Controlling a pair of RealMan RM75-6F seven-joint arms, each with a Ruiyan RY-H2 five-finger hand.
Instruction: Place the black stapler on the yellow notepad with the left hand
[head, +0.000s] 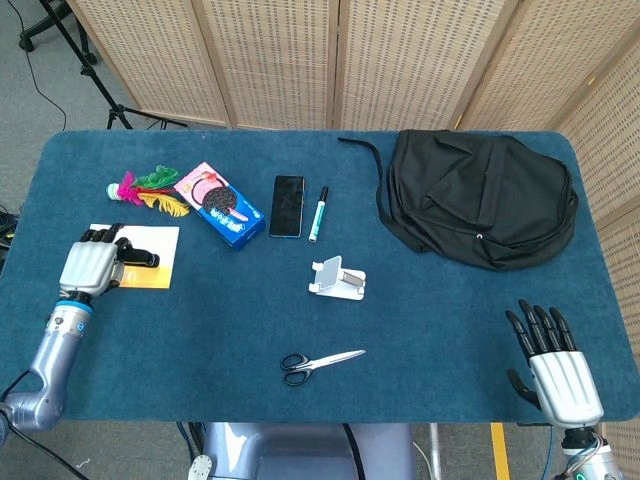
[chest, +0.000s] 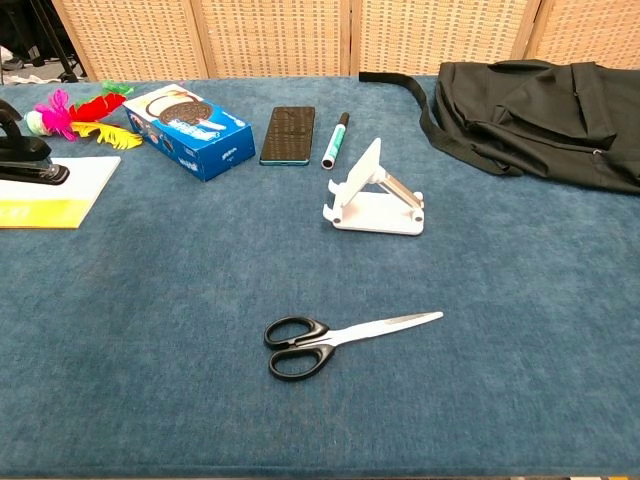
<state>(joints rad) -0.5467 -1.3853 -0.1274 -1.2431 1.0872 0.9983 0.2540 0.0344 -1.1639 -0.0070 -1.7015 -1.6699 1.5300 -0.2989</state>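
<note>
The left hand (head: 92, 268) sits at the left edge of the worktop (head: 420, 330), over the yellow notepad (head: 150, 256), with its fingers curled around the black stapler (head: 138, 258). In the head view the stapler's free end juts out to the right of the hand, above the pad's pale sheet. In the chest view the stapler (chest: 30, 172) is held low across the far left corner of the notepad (chest: 60, 195), just above the paper, though most of the hand is cut off by the frame edge there.

Just beyond the notepad lies a bright feather toy (head: 148, 192) in pink, green and yellow. To its right is a blue cookie box (head: 220, 205), set at an angle, then a dark smartphone (head: 287, 206) lying flat, and beside it a marker pen (head: 318, 213) with a black cap. Nearer the front, a white phone stand (head: 337, 279) stands by itself, and black-handled scissors (head: 318, 363) lie closed near the front edge. A black backpack (head: 478, 196) is slumped across the far right of the worktop.

The right hand (head: 555, 365) hovers at the front right corner, empty, its fingers straight and slightly fanned.
</note>
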